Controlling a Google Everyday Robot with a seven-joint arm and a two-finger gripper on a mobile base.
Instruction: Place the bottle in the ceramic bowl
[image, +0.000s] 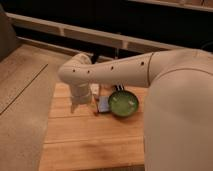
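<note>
Pointing straight down over the far half of the table, gripper with jaws spread wide, nothing seen between them. Just beside it, on the side toward the right edge and a touch nearer the far edge: bottle, small, pale, smooth-looking, narrow. Seems to stand upright, long axis vertical, though hard to tell for sure. Calls for a short sideways shift toward the right edge to straddle it, by the look of things, then a squeeze across the narrow body.

Further along the same line, block, flat, blue, rectangular, lying between bottle and bowl. That bowl: round, glossy green inside, dark rim, near the far-right corner, just beside the block. Means carrying over the block to reach the drop.

Underneath it all, pale wooden planks, matte. Glazed bowl hard and slick; likely a rolling, clinking bottle on landing.
</note>
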